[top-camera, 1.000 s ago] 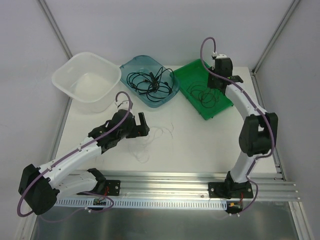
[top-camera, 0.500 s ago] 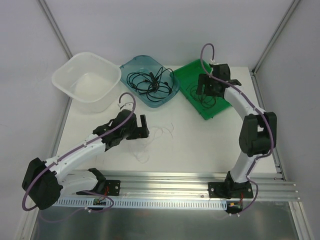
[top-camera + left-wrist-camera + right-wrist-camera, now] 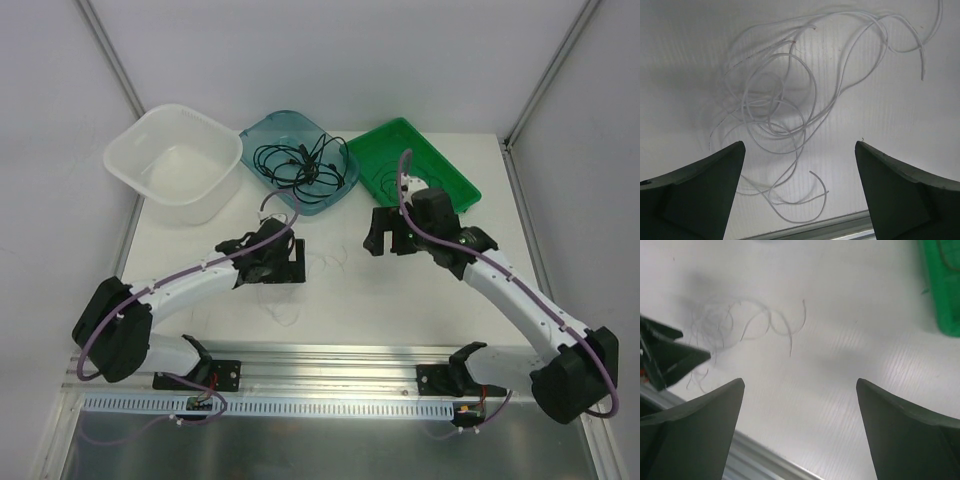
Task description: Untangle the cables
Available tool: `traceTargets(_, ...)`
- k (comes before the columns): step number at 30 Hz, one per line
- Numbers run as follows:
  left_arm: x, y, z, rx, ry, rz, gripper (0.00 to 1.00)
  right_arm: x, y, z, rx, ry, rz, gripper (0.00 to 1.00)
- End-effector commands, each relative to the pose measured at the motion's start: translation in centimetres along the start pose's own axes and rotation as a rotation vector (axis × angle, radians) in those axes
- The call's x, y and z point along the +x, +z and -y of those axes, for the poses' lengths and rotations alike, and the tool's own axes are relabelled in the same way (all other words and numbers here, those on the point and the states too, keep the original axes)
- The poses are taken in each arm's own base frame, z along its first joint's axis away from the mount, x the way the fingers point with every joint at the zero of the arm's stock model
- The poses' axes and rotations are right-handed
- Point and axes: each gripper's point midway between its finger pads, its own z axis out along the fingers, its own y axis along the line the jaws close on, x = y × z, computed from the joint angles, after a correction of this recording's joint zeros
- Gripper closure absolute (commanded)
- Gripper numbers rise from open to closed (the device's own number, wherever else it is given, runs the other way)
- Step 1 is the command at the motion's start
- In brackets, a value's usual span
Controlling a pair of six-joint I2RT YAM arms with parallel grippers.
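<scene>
A black tangle of cables lies in the teal tray. A dark coil of cable rests in the green tray. A thin white cable tangle is spread on the table between the arms. My left gripper hovers open right over that white tangle, nothing between its fingers. My right gripper hangs open over bare table just right of the tangle, holding nothing. The left gripper's fingers show at the left edge of the right wrist view.
A white bin stands at the back left. The green tray's edge is at the right wrist view's upper right. The aluminium rail runs along the near table edge, close below the white tangle.
The right arm swung from over the green tray down to the middle of the table, and its jaws opened. The left arm moved lower, over the white tangle.
</scene>
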Motion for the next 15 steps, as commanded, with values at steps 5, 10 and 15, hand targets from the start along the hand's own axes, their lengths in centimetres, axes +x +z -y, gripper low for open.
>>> traceTargets(5, -3.3, 1.6, -0.4, -0.148, -0.133, 0.091, 0.19, 2.8, -2.4, -2.1, -0.040, 0.037, 0.100, 0.00)
traceTargets(10, -2.7, 3.5, -0.2, -0.191, -0.145, 0.051, 0.42, 3.4, -2.3, -2.9, -0.073, 0.035, 0.117, 0.00)
traceTargets(15, -1.2, 3.6, 0.5, -0.177, -0.121, 0.025, 0.88, 3.7, -1.1, -4.0, -0.123, 0.015, 0.086, 0.00)
